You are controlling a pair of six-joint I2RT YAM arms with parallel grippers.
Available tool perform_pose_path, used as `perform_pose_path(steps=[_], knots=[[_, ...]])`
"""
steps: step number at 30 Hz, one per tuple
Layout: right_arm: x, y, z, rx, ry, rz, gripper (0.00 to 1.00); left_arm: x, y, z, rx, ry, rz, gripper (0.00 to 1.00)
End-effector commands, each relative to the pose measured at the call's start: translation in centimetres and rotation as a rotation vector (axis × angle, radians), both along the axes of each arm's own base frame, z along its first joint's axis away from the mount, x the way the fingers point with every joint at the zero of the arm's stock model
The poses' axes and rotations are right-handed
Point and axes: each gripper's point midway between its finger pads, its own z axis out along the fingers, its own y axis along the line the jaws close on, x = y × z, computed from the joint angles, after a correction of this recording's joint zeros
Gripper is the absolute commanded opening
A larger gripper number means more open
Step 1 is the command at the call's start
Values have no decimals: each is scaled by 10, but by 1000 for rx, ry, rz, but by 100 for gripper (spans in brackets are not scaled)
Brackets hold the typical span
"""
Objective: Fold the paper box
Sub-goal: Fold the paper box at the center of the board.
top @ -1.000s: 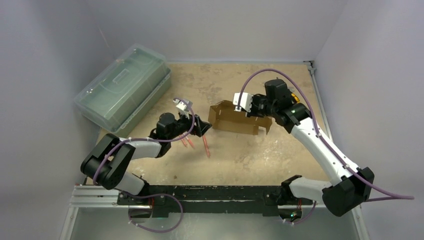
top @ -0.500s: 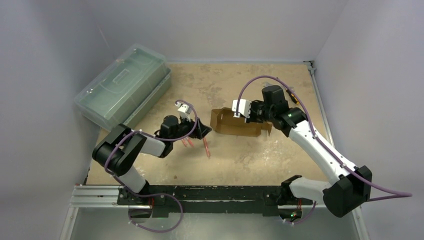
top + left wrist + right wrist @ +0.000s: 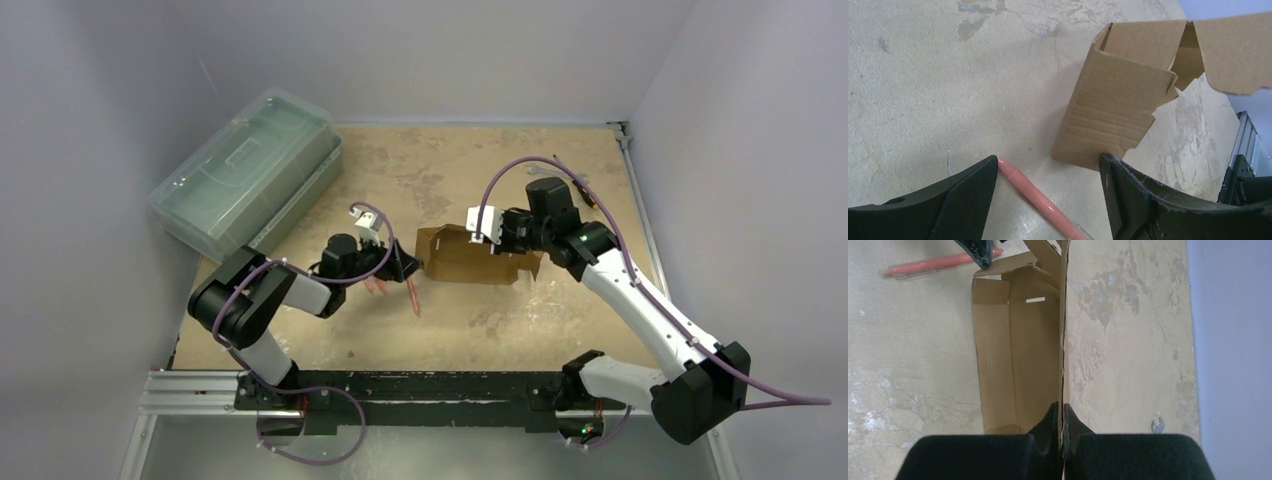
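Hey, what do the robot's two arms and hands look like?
The left arm and right arm have white links with black joints and bases, and a purple cable loops along each. The left hand and right hand each have two black fingers with textured pads.

In the left wrist view the paper box (image 3: 1113, 107) runs off the right edge, and its lower corner hides behind a finger (image 3: 1148, 200) of the left gripper (image 3: 1049, 159). The pink pen (image 3: 1040, 200) leaves the bottom edge. In the right wrist view, lower right, a small metal thing (image 3: 1158, 425) is too small to identify.
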Motion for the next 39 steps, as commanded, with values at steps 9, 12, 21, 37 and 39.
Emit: perform_pose_path(steps=[9,12,21,37,39], knots=[[-22,14,9,80,78,55,0,5,-13,5,2,29,-28,69],[-24,17,7,87,104,71,0,6,-13,3,11,35,-32,67],[-25,21,-4,34,229,87,0,7,-12,0,39,26,-40,65],[-24,22,-17,-19,373,67,0,2,-14,5,30,2,-71,67],[-21,24,-16,-8,372,53,0,2,-15,9,16,-8,-77,67]])
